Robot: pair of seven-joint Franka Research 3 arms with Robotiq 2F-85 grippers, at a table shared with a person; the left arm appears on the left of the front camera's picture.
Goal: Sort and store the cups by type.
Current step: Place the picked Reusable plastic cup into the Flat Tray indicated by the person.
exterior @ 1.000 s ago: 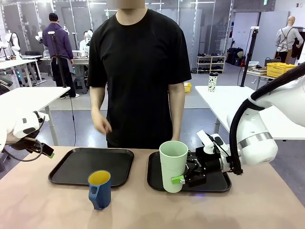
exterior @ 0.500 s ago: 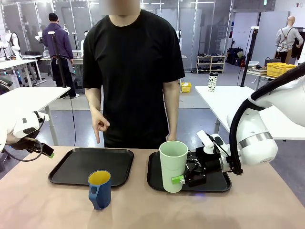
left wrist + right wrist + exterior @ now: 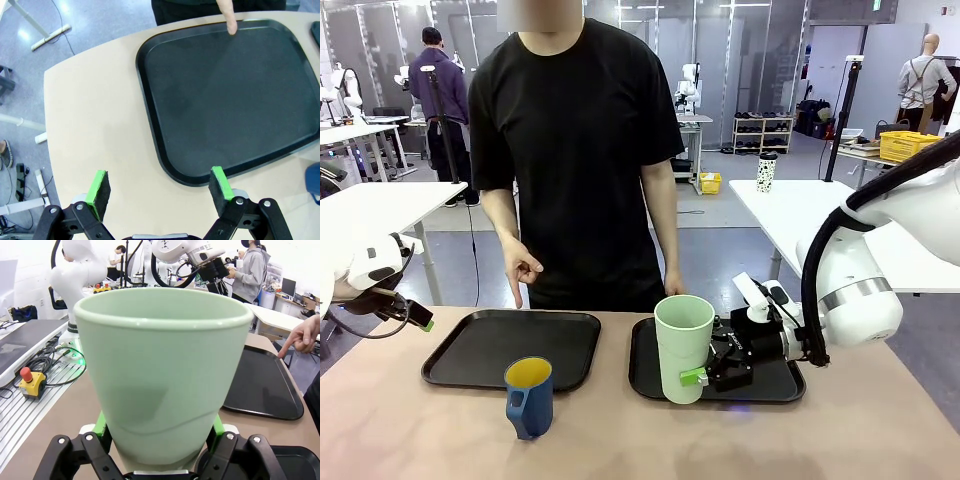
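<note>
The tall mint-green tumbler (image 3: 683,345) is held upright in the air above the front left corner of the right black tray (image 3: 770,382). My right gripper (image 3: 703,376) is shut on its lower part; in the right wrist view the tumbler (image 3: 165,370) sits between the green pads of that gripper (image 3: 160,429). The dark blue mug (image 3: 529,397) with a yellow inside stands on the table in front of the left black tray (image 3: 490,345). My left gripper (image 3: 408,312) hangs open at the far left, and in its own view this gripper (image 3: 159,186) is above bare tabletop beside the left tray (image 3: 225,100).
A person stands at the far side, one hand (image 3: 523,270) pointing a finger (image 3: 230,17) down at the left tray's far edge. A sliver of the mug (image 3: 315,182) shows at the left wrist view's right edge. Bare tabletop lies in front of both trays.
The person has stepped toward picture left and lowered a pointing hand to the left tray's far edge. Both arms, the tumbler and the mug have stayed put.
</note>
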